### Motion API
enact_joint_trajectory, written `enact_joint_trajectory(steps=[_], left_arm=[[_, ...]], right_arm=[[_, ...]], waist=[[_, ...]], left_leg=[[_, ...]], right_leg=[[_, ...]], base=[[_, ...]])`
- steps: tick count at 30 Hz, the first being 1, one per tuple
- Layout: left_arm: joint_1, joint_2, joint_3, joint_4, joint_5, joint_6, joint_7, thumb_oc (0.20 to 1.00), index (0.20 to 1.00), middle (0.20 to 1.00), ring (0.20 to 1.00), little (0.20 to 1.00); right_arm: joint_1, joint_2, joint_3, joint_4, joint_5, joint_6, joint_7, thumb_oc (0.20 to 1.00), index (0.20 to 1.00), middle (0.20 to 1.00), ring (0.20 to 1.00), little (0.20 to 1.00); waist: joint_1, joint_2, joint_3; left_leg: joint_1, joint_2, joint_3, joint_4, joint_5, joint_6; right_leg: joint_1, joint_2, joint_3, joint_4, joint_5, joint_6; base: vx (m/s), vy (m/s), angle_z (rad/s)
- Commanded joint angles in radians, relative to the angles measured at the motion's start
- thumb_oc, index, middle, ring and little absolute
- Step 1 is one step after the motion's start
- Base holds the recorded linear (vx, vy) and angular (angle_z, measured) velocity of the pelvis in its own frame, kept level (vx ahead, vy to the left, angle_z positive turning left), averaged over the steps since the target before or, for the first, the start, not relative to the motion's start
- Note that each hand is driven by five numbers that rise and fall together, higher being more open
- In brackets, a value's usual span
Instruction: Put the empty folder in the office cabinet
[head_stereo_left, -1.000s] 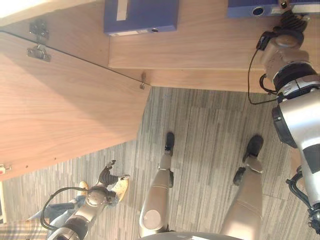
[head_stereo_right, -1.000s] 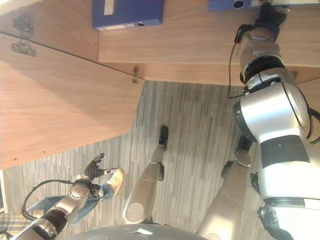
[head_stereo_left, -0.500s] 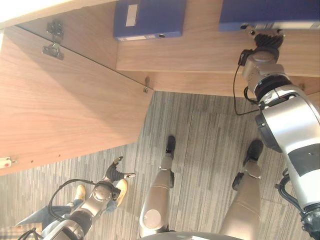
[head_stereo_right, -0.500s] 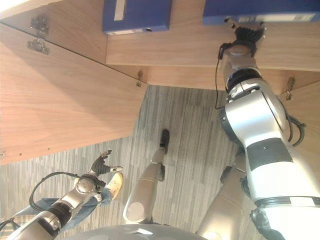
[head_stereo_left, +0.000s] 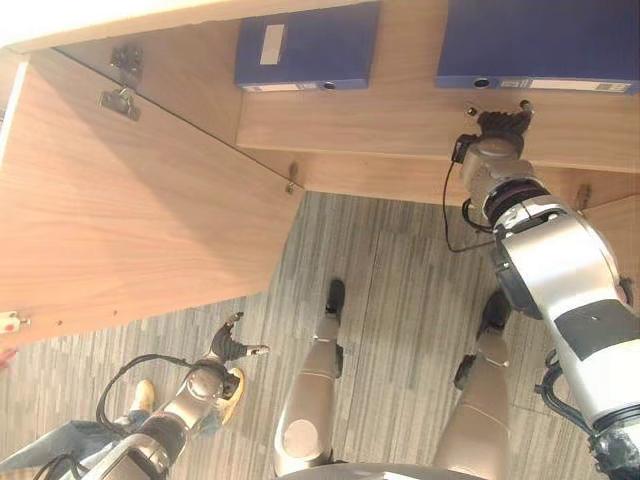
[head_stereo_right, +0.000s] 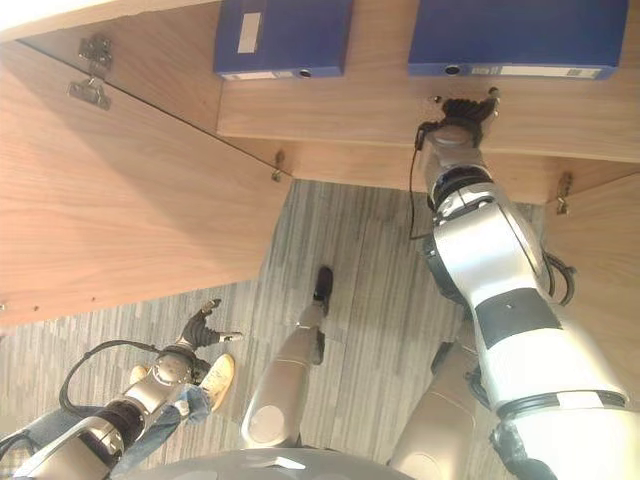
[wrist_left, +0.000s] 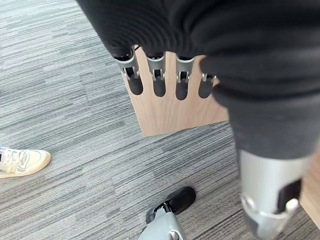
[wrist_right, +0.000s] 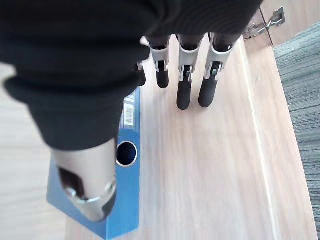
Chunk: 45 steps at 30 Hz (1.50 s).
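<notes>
The blue folder (head_stereo_left: 535, 45) lies flat on the cabinet shelf (head_stereo_left: 400, 110), spine outward; the right hand (head_stereo_left: 497, 125) beside it, fingers straight, empty.

I am seeing pale labels on both blue folders (head_stereo_left: 305, 45) (wrist_right: 117, 165), but I am reading nothing legible.

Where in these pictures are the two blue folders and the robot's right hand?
Left blue folder (head_stereo_left: 305, 45), left eye view: on its flat blue cover.
Right blue folder (head_stereo_left: 540, 40), left eye view: on its blue cover, above the spine.
Right hand (head_stereo_left: 497, 125), left eye view: on the dark ribbed back.
</notes>
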Motion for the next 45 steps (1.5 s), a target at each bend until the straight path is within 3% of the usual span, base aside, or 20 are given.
enact_joint_trajectory(steps=[1, 4, 5, 6, 9, 11, 12, 14, 19, 22, 24, 26, 29, 33, 34, 35, 38, 40, 45], left_arm=[[-0.077, 0.019, 0.039, 0.062, 0.006, 0.002, 0.059, 1.0, 1.0, 1.0, 1.0, 1.0], [-0.123, -0.016, 0.075, 0.101, -0.001, 0.003, 0.108, 1.0, 1.0, 1.0, 1.0, 1.0], [-0.152, -0.031, 0.102, 0.112, -0.007, 0.0, 0.122, 1.0, 1.0, 1.0, 1.0, 1.0], [-0.152, -0.031, 0.102, 0.112, -0.007, 0.0, 0.122, 1.0, 1.0, 1.0, 1.0, 1.0], [-0.181, -0.006, 0.14, 0.068, -0.02, -0.007, 0.097, 1.0, 1.0, 1.0, 1.0, 1.0], [-0.172, -0.001, 0.153, 0.053, -0.018, -0.018, 0.09, 1.0, 1.0, 1.0, 1.0, 1.0], [-0.17, -0.001, 0.153, 0.053, -0.018, -0.018, 0.09, 1.0, 1.0, 1.0, 1.0, 1.0], [-0.126, -0.001, 0.173, 0.024, 0.008, -0.031, 0.086, 1.0, 1.0, 1.0, 1.0, 1.0], [-0.014, 0.029, 0.214, -0.079, -0.003, -0.068, 0.046, 1.0, 1.0, 1.0, 1.0, 1.0], [0.058, 0.044, 0.219, -0.118, 0.007, -0.084, 0.009, 1.0, 1.0, 1.0, 1.0, 1.0], [0.084, 0.039, 0.221, -0.107, 0.024, -0.086, -0.007, 1.0, 1.0, 1.0, 1.0, 1.0], [0.106, 0.032, 0.225, -0.098, 0.036, -0.092, -0.021, 1.0, 1.0, 1.0, 1.0, 1.0], [0.153, 0.016, 0.244, -0.076, 0.053, -0.099, -0.021, 1.0, 1.0, 1.0, 1.0, 1.0], [0.185, -0.013, 0.253, -0.049, 0.083, -0.1, -0.004, 1.0, 1.0, 1.0, 1.0, 1.0], [0.185, -0.013, 0.253, -0.049, 0.083, -0.1, -0.004, 1.0, 1.0, 1.0, 1.0, 1.0], [0.197, -0.026, 0.258, -0.025, 0.106, -0.095, -0.001, 1.0, 1.0, 1.0, 1.0, 1.0], [0.207, -0.054, 0.283, 0.037, 0.128, -0.09, 0.016, 1.0, 1.0, 1.0, 1.0, 1.0], [0.201, -0.079, 0.301, 0.089, 0.139, -0.086, 0.029, 1.0, 1.0, 1.0, 1.0, 1.0], [0.197, -0.135, 0.34, 0.163, 0.107, -0.074, 0.052, 1.0, 1.0, 1.0, 1.0, 1.0]], right_arm=[[0.095, 0.057, 0.04, -0.109, -0.161, -0.006, -0.035, 1.0, 1.0, 1.0, 1.0, 1.0], [0.244, 0.066, 0.114, -0.262, -0.347, -0.022, -0.059, 1.0, 1.0, 1.0, 1.0, 1.0], [0.377, 0.029, 0.164, -0.416, -0.463, -0.026, -0.041, 1.0, 1.0, 1.0, 1.0, 1.0], [0.377, 0.029, 0.164, -0.416, -0.463, -0.026, -0.041, 1.0, 1.0, 1.0, 1.0, 1.0], [0.668, -0.122, 0.227, -0.749, -0.623, -0.055, 0.071, 1.0, 1.0, 1.0, 1.0, 1.0], [0.807, -0.14, 0.198, -0.803, -0.623, -0.08, 0.118, 1.0, 1.0, 1.0, 1.0, 1.0], [0.81, -0.141, 0.198, -0.805, -0.623, -0.079, 0.118, 1.0, 1.0, 1.0, 1.0, 1.0], [0.972, -0.173, 0.17, -0.868, -0.681, -0.115, 0.148, 1.0, 1.0, 1.0, 1.0, 1.0], [1.19, -0.248, 0.081, -0.937, -0.693, -0.177, 0.208, 1.0, 1.0, 1.0, 1.0, 1.0], [1.293, -0.28, 0.055, -0.914, -0.754, -0.193, 0.234, 1.0, 1.0, 1.0, 1.0, 1.0], [1.339, -0.284, 0.036, -0.905, -0.784, -0.202, 0.244, 1.0, 1.0, 1.0, 1.0, 1.0], [1.388, -0.277, 0.017, -0.895, -0.801, -0.21, 0.256, 1.0, 1.0, 1.0, 1.0, 1.0], [1.445, -0.281, 0.003, -0.889, -0.879, -0.213, 0.235, 1.0, 1.0, 1.0, 1.0, 1.0], [1.503, -0.286, -0.021, -0.895, -0.942, -0.235, 0.182, 1.0, 1.0, 1.0, 1.0, 1.0], [1.503, -0.286, -0.021, -0.895, -0.942, -0.235, 0.182, 1.0, 1.0, 1.0, 1.0, 1.0], [1.532, -0.264, -0.038, -0.868, -0.938, -0.242, 0.177, 1.0, 1.0, 1.0, 1.0, 1.0], [1.561, -0.192, -0.093, -0.76, -0.876, -0.25, 0.149, 1.0, 1.0, 1.0, 1.0, 1.0], [1.571, -0.144, -0.135, -0.691, -0.83, -0.247, 0.128, 1.0, 1.0, 1.0, 1.0, 1.0], [1.593, -0.063, -0.27, -0.65, -0.68, -0.242, 0.066, 1.0, 1.0, 1.0, 1.0, 1.0]], waist=[[0.004, -0.033, 0.08], [-0.04, -0.081, 0.099], [-0.074, -0.119, 0.11], [-0.074, -0.119, 0.11], [-0.137, -0.19, 0.118], [-0.16, -0.221, 0.122], [-0.159, -0.221, 0.123], [-0.175, -0.257, 0.125], [-0.191, -0.3, 0.109], [-0.203, -0.306, 0.079], [-0.226, -0.321, 0.048], [-0.241, -0.315, 0.02], [-0.27, -0.304, -0.02], [-0.286, -0.28, -0.054], [-0.287, -0.281, -0.055], [-0.279, -0.27, -0.086], [-0.27, -0.261, -0.142], [-0.269, -0.262, -0.184], [-0.282, -0.262, -0.262]], left_leg=[[0.076, -0.021, 0.006, 0.071, -0.188, 0.021], [0.1, -0.015, 0.011, 0.082, -0.192, 0.017], [0.124, -0.008, 0.018, 0.094, -0.207, 0.014], [0.124, -0.008, 0.018, 0.094, -0.207, 0.014], [0.156, -0.002, 0.024, 0.134, -0.23, 0.01], [0.171, -0.005, 0.021, 0.174, -0.254, 0.014], [0.172, -0.005, 0.02, 0.176, -0.256, 0.014], [0.203, -0.009, 0.023, 0.229, -0.294, 0.022], [0.252, -0.021, 0.031, 0.321, -0.363, 0.044], [0.279, -0.044, 0.043, 0.37, -0.414, 0.064], [0.284, -0.072, 0.056, 0.378, -0.419, 0.081], [0.308, -0.083, 0.074, 0.369, -0.426, 0.096], [0.37, -0.084, 0.113, 0.294, -0.393, 0.115], [0.448, -0.09, 0.192, 0.134, -0.295, 0.145], [0.448, -0.092, 0.192, 0.132, -0.293, 0.146], [0.472, -0.097, 0.222, 0.069, -0.261, 0.157], [0.499, -0.102, 0.275, -0.013, -0.217, 0.169], [0.517, -0.11, 0.306, -0.06, -0.193, 0.17], [0.55, -0.104, 0.374, -0.128, -0.156, 0.162]], right_leg=[[0.042, -0.04, 0.029, -0.068, 0.029, 0.031], [0.076, -0.034, 0.029, -0.085, 0.042, 0.03], [0.099, -0.024, 0.033, -0.097, 0.049, 0.03], [0.099, -0.024, 0.033, -0.097, 0.049, 0.03], [0.157, -0.037, 0.028, -0.12, 0.066, 0.036], [0.195, -0.051, 0.021, -0.129, 0.076, 0.042], [0.198, -0.05, 0.021, -0.13, 0.076, 0.042], [0.255, -0.071, 0.012, -0.144, 0.09, 0.053], [0.355, -0.119, -0.005, -0.173, 0.125, 0.076], [0.408, -0.141, -0.018, -0.205, 0.185, 0.087], [0.411, -0.16, -0.023, -0.227, 0.235, 0.087], [0.418, -0.161, -0.034, -0.248, 0.274, 0.087], [0.417, -0.157, -0.066, -0.241, 0.329, 0.087], [0.428, -0.145, -0.123, -0.135, 0.225, 0.087], [0.427, -0.146, -0.122, -0.135, 0.225, 0.087], [0.465, -0.107, -0.129, -0.084, 0.158, 0.075], [0.518, -0.065, -0.136, -0.034, 0.086, 0.062], [0.555, -0.047, -0.13, -0.034, 0.072, 0.06], [0.604, -0.043, -0.091, -0.064, 0.101, 0.075]], base=[[-0.05, 0.026, 0.01], [-0.01, 0.005, -0.01], [-0.01, 0.009, 0.05], [0.0, 0.0, 0.0], [0.0, 0.024, -0.08], [0.02, 0.007, -0.07], [0.01, 0.041, -0.19], [-0.01, 0.066, -0.24], [0.01, 0.106, -0.05], [0.03, 0.182, 0.05], [0.02, 0.192, 0.08], [0.06, 0.192, 0.07], [0.02, 0.183, -0.17], [-0.09, 0.223, -0.54], [-0.14, 0.168, -0.57], [-0.14, 0.14, -0.77], [-0.12, 0.129, -0.53], [0.0, 0.024, -0.68], [0.04, -0.075, -0.81]])
